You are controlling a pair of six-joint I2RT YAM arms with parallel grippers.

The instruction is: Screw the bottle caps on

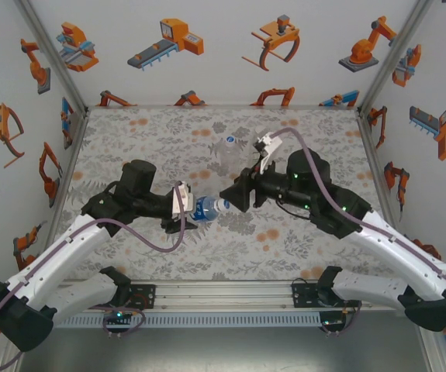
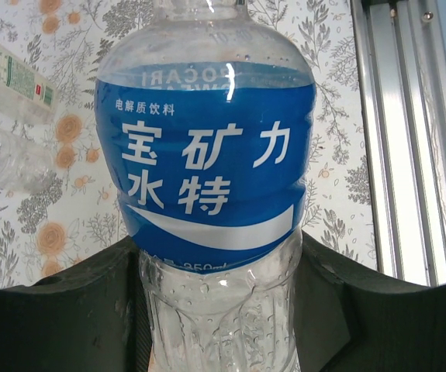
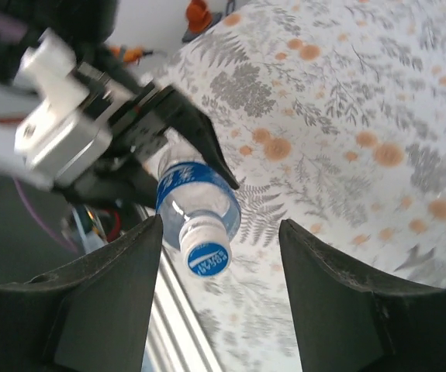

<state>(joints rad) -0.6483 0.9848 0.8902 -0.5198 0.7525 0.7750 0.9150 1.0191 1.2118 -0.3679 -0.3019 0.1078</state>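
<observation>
While left gripper (image 1: 185,208) clamps bottle (image 2: 207,170), right gripper (image 3: 221,229) gapes.

Neck of blue-label bottle (image 2: 205,178) off-frame

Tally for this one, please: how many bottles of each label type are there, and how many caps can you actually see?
Blue-label bottle: 1
Green-white label bottle: 1
Plain clear bottle: 1
White cap, sitting on the blue-label bottle's neck: 1
Blue-topped cap, on another bottle: 1
Total: 3 bottles and 2 caps, 5 things.
</observation>
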